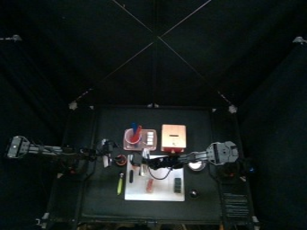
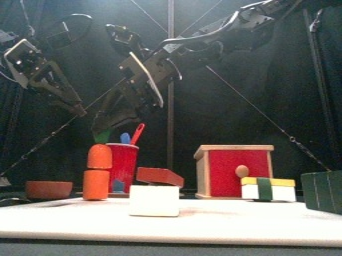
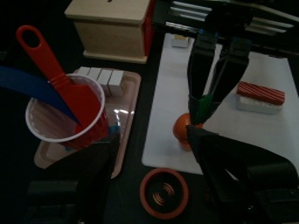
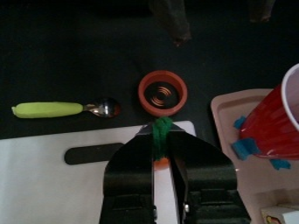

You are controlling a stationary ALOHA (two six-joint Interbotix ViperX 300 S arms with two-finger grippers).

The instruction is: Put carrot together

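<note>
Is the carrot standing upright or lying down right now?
Upright: in the front view the carrot stands on end, green top up, beside the red cup. The right gripper pinches its green top.

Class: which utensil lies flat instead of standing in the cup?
The yellow-green-handled metal scoop; the red spatula and blue utensil stand in the red plastic cup.

The small orange-red plastic toy carrot (image 2: 99, 171) stands upright on the worktop, its two chunks stacked one on the other with a seam between them. A dark green leafy top (image 4: 160, 133) crowns it, pinched between the right arm's black jaws from above.
</note>
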